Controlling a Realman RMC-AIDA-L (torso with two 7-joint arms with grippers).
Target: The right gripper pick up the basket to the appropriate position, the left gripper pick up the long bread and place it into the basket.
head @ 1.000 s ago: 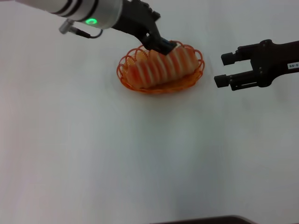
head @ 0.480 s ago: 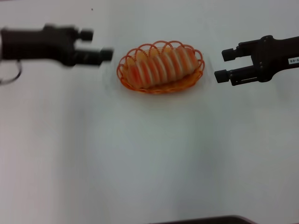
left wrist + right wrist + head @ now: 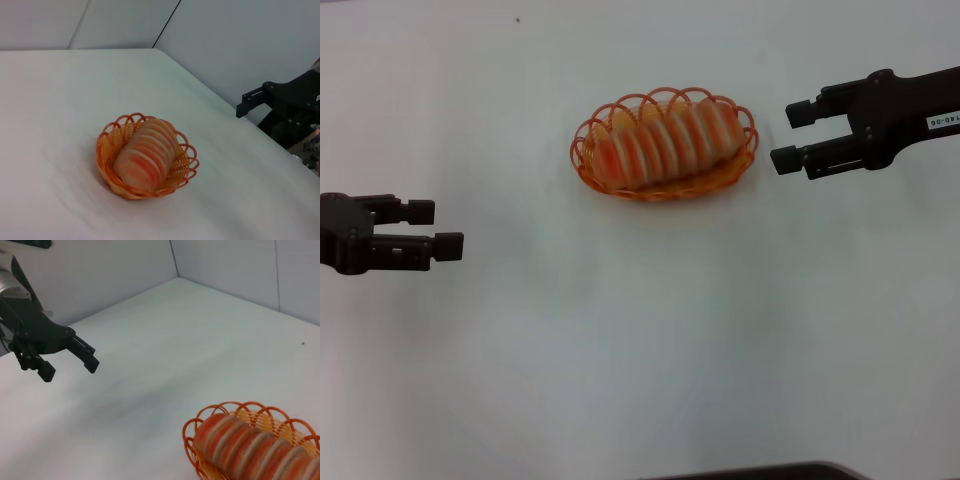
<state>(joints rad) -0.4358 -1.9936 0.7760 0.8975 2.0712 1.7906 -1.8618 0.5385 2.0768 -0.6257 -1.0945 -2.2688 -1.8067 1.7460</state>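
We see the orange wire basket (image 3: 665,150) resting on the white surface (image 3: 650,340), toward the far middle of the head view, with the long bread (image 3: 665,143) lying inside it. The loaf runs lengthwise along the oval, its orange and cream bands crossing it, and its top rises a little above the scalloped rim. In the left wrist view the basket (image 3: 146,157) and the loaf (image 3: 146,155) show the same arrangement, the bread filling most of the hollow.

The left pincer (image 3: 432,226) sits low at the left edge of the head view, well apart from the basket, with its fingers pointing toward the middle of the surface. We find its two fingers spread with a clear gap between them, and nothing is held there. The right wrist view shows that same left pincer (image 3: 70,361) from across the surface, open and empty.

The right pincer (image 3: 792,136) hangs to the right of the basket, near its rim but not touching it, on the black arm with the small white label. Its fingers are parted wide, one above the other in the head view, and they grip nothing. The left wrist view catches part of the right pincer (image 3: 247,102) over the surface's right edge.
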